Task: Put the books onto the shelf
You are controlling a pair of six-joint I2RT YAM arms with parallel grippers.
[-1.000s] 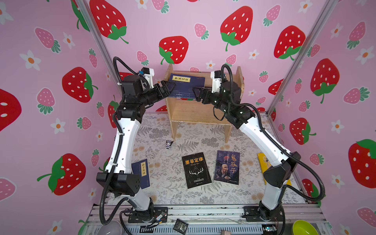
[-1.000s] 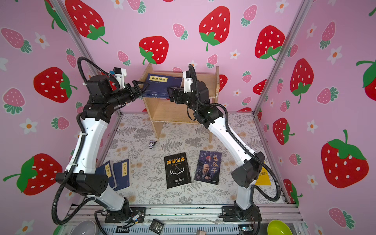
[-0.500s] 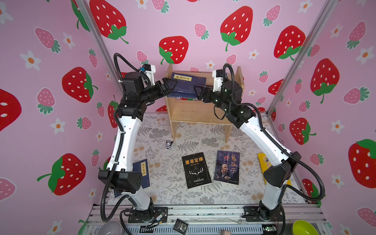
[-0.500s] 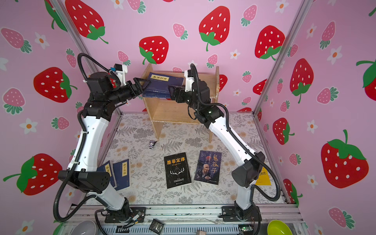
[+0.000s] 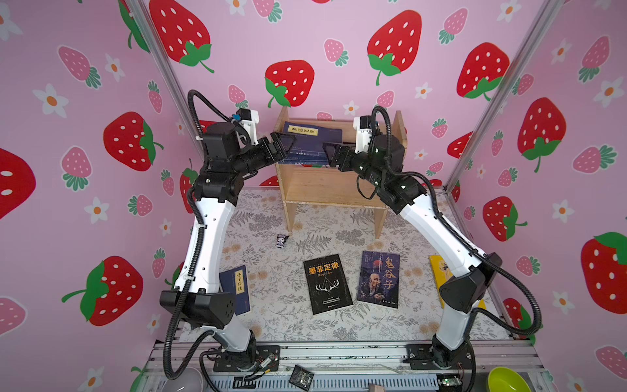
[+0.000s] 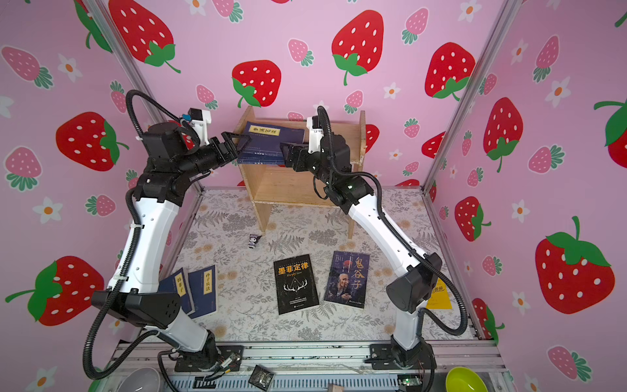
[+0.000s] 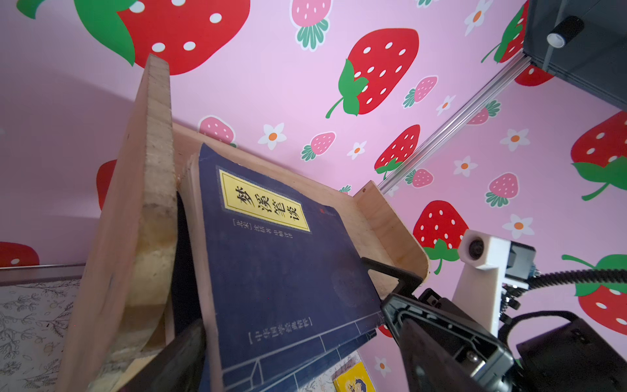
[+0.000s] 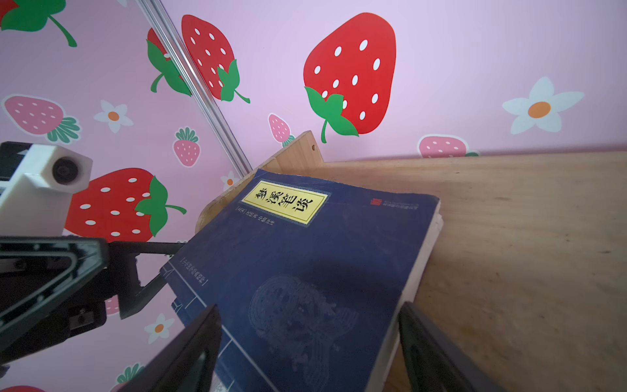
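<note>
Comparing both top views with those of a second before, finds no material movement: left gripper (image 5: 290, 146) and right gripper (image 5: 328, 152) keep the same stations at either front corner of the top navy book (image 5: 315, 139), jaws wide on both, nothing clamped. Places that book flat on a navy stack (image 6: 261, 156) on the upper tier of the shelf (image 5: 322, 185); judges this delivery not yet complete, with both grippers still at the book to adjust it. Counts, in a top view, five books left on the mat (image 6: 237, 322): two navy books (image 6: 205, 288) side by side, one black antler book (image 6: 296, 283), one old-man's-face book (image 6: 347, 280), one yellow book (image 6: 439, 298) half hidden behind the right arm; also one figurine (image 6: 253, 240). Cannot fix the number of layers in the stack. Confirms in the left wrist view the yellow-labelled cover just beside the shelf's side panel (image 7: 149, 203). Confirms in the right wrist view wide-set fingers (image 8: 200, 346) either side of the book's near corner, no squeeze evident.
</note>
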